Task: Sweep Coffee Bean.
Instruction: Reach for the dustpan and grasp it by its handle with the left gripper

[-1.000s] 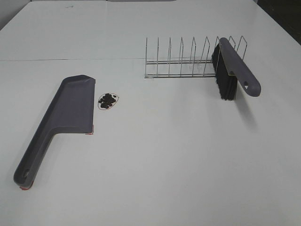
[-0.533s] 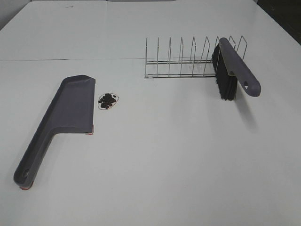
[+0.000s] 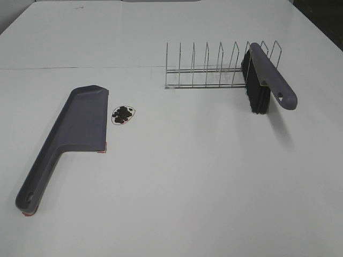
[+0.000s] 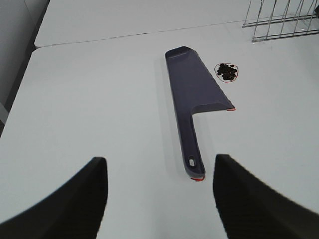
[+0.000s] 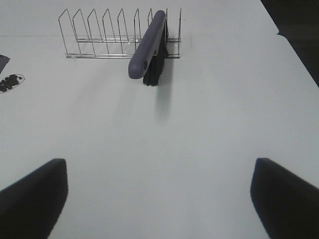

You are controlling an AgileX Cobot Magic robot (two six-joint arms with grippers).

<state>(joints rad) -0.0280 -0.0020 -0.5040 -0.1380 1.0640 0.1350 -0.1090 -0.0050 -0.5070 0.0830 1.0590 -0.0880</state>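
The left tool (image 4: 158, 167) and right tool (image 5: 159, 164) stand wide, empty. Loose cluster of dark coffee beans (image 3: 122, 113) lies on white table (image 3: 214, 176) just beside grey plastic dustpan (image 3: 80, 123). Risk: grey-handled black-bristle brush (image 3: 268, 72) may snag wire rack (image 3: 206, 69) when lifted; hard strokes would scatter beans.

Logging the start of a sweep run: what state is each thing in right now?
Dark grey plastic dustpan: flat on white table, empty.
Dark brown coffee beans: loose cluster on table beside dustpan, unswept.
Grey-handled black-bristle brush: propped in rack, bristles down.
Wire rack: upright, holding only the brush.
Left end effector: open, empty.
Right end effector: open, empty.
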